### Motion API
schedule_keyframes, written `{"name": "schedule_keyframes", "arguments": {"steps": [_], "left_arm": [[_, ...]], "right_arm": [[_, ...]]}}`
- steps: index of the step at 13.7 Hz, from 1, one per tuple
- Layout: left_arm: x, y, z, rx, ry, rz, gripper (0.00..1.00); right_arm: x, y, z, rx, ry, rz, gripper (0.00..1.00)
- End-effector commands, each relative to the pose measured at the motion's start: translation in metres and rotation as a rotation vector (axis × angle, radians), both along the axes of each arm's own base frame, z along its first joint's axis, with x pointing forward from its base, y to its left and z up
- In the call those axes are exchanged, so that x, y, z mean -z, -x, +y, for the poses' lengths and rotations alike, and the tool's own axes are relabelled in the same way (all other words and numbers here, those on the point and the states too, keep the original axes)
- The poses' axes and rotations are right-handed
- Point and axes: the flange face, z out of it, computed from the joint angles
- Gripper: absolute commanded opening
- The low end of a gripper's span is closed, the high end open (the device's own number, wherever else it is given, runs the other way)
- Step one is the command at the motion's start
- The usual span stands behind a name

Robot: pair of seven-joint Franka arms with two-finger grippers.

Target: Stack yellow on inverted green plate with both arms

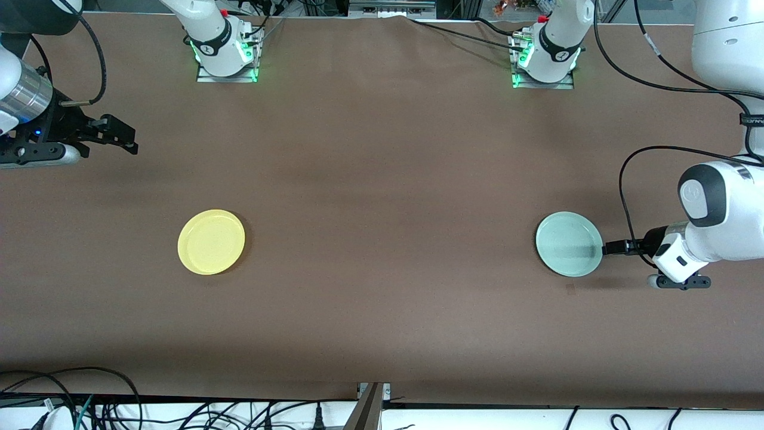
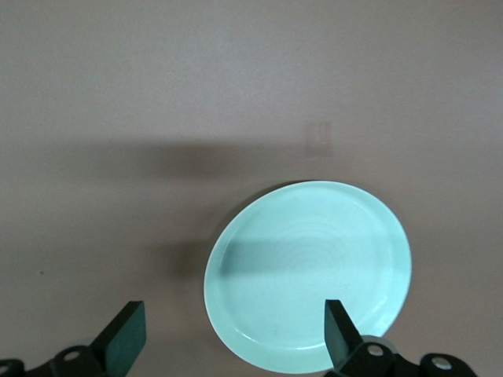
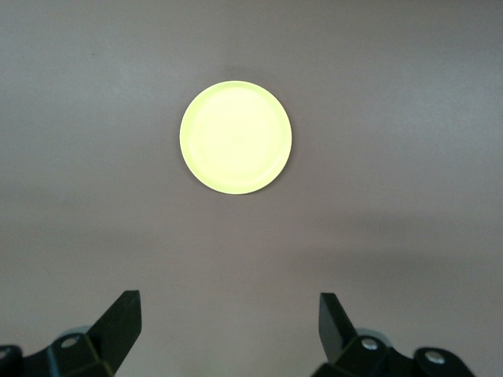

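Note:
The yellow plate (image 1: 211, 242) lies rim up on the brown table toward the right arm's end; it also shows in the right wrist view (image 3: 236, 137). The green plate (image 1: 569, 243) lies hollow side up toward the left arm's end, and it shows in the left wrist view (image 2: 308, 273). My left gripper (image 1: 610, 247) is open and above the plate's rim, on the side toward the table's end; its jaws (image 2: 232, 314) hover over the rim's edge without touching. My right gripper (image 1: 127, 137) is open, empty and held high, well away from the yellow plate (image 3: 228, 302).
The two arm bases (image 1: 225, 51) (image 1: 546, 57) stand along the table's edge farthest from the front camera. Cables hang near the left arm (image 1: 627, 179). A small pale mark (image 1: 570, 289) is on the cloth near the green plate.

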Motion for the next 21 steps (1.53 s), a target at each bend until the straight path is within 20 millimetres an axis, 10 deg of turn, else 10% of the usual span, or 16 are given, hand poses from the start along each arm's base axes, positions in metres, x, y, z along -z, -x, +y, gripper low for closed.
{"name": "schedule_keyframes", "arguments": {"steps": [1,14,21], "left_arm": [[0.018,0.012,0.017,0.020,0.026,-0.027,1.00],[0.088,0.032,0.009,0.062,0.034,-0.046,1.00],[0.089,0.033,0.011,0.167,0.044,-0.058,0.14]], "right_arm": [[-0.004,-0.003,0.000,0.012,-0.012,0.007,1.00],[-0.005,-0.003,0.000,0.012,-0.012,0.005,1.00],[-0.004,-0.003,0.000,0.012,-0.012,0.006,1.00]]}}
